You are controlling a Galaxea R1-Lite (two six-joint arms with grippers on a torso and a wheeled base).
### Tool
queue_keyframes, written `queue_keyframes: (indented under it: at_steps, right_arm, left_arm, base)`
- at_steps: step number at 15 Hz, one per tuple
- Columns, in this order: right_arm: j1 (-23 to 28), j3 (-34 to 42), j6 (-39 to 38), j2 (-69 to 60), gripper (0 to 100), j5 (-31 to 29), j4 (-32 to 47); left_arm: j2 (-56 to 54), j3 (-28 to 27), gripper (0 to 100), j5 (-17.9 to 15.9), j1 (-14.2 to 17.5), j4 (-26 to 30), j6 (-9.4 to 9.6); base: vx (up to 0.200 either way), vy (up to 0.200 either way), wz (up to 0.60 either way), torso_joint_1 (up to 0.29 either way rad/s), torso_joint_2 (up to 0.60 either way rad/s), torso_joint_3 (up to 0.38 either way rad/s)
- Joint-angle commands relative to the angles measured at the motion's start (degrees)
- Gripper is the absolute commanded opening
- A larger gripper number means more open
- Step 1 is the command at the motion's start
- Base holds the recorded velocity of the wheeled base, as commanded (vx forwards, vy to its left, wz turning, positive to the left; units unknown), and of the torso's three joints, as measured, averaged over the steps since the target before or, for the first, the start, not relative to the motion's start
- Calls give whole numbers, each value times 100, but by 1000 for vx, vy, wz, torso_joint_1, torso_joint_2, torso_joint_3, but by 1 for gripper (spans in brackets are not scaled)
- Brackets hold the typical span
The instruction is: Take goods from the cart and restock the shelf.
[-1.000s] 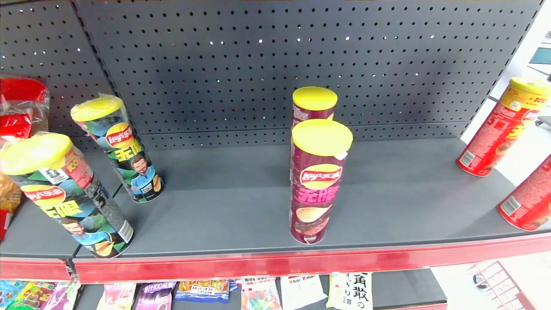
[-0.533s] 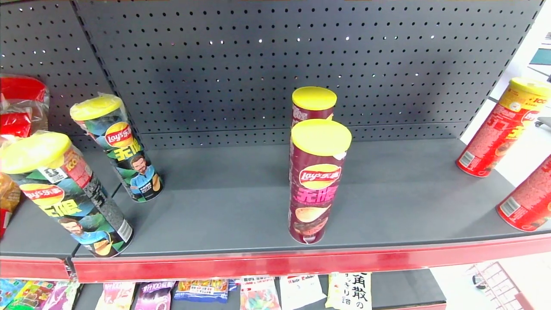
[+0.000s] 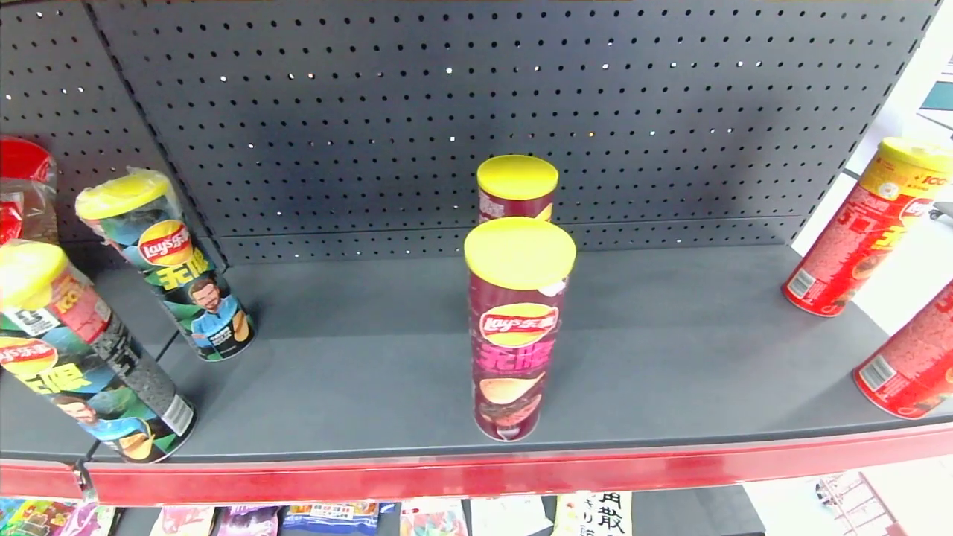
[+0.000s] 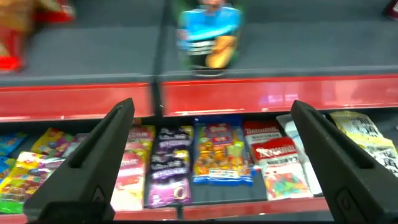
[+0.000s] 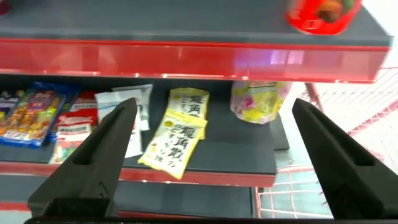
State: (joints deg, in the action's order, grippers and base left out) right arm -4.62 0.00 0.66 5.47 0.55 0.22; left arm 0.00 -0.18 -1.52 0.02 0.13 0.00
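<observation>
Edges cut off the near green can (image 3: 74, 357) at left and the near red can (image 3: 908, 357) at right. On the shelf (image 3: 357, 372), the maroon front can (image 3: 514, 327) hides most of the rear can (image 3: 516, 186); both stand upright mid-shelf, long axes vertical, lids up. Left gripper (image 4: 211, 106) and right gripper (image 5: 212, 102) hang empty, fingers spread wide, facing packets (image 4: 224, 152) on the level below

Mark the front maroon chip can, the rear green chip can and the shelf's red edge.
front maroon chip can (image 3: 514, 350), head view, middle of its side
rear green chip can (image 3: 177, 272), head view, middle of its label
shelf's red edge (image 3: 521, 475), head view, middle of the strip
</observation>
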Motion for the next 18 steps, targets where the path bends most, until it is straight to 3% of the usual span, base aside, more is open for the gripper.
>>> queue_keyframes:
  at_steps: [1,8,11,18]
  right_arm:
    - [5,0,4,6,100,7,-4]
    - [5,0,-4,6,100,7,-13]
    - [5,0,-4,6,100,7,-13]
    - [5,0,-4,6,100,7,-4]
  left_arm:
    - [0,1,100,3,-2,4,0]
    - [0,1,100,3,-2,4,0]
    - [0,9,100,3,-2,4,0]
    - [0,1,100,3,-2,4,0]
  base:
    - [0,-200,0,2,7,7]
    - [0,-29,0,-2,0,1]
    - [-200,0,0,2,4,4]
    - [0,0,0,0,0,0]
